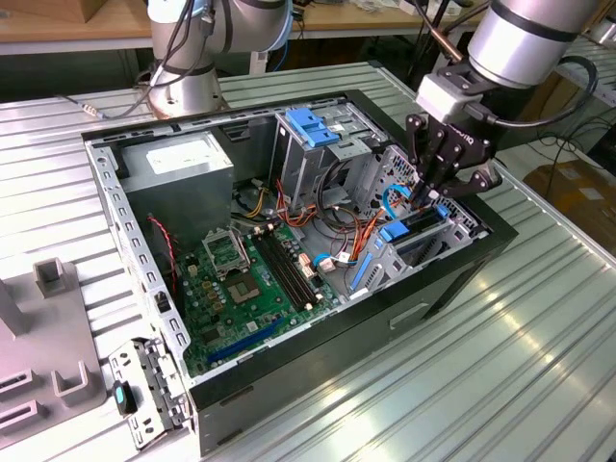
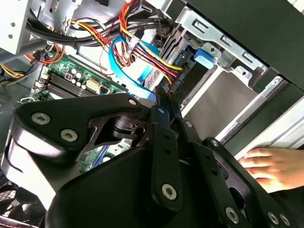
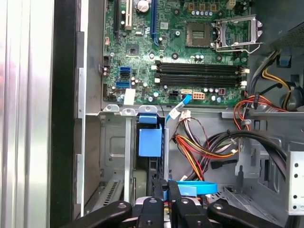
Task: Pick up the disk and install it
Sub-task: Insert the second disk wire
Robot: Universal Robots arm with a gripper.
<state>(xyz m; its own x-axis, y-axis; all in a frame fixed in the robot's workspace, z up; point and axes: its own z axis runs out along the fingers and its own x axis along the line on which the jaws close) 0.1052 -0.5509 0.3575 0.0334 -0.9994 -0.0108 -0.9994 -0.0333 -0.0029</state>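
Observation:
The disk stands on edge in the drive bay at the front corner of the open computer case, on the exterior view's right. Its dark body carries bright blue rails, and one blue tab faces the first wrist view. My gripper reaches down from above onto the disk's upper end. In the first wrist view its black fingers sit close together on the thin edge, with blue plastic between them. In the second wrist view the gripper points at the bay beside the disk's blue tab.
Coloured cable bundles and a blue flat cable lie right beside the bay. A grey cage with a blue handle, the power supply and the motherboard fill the case. A person's hand rests outside the case wall. Another arm's base stands behind.

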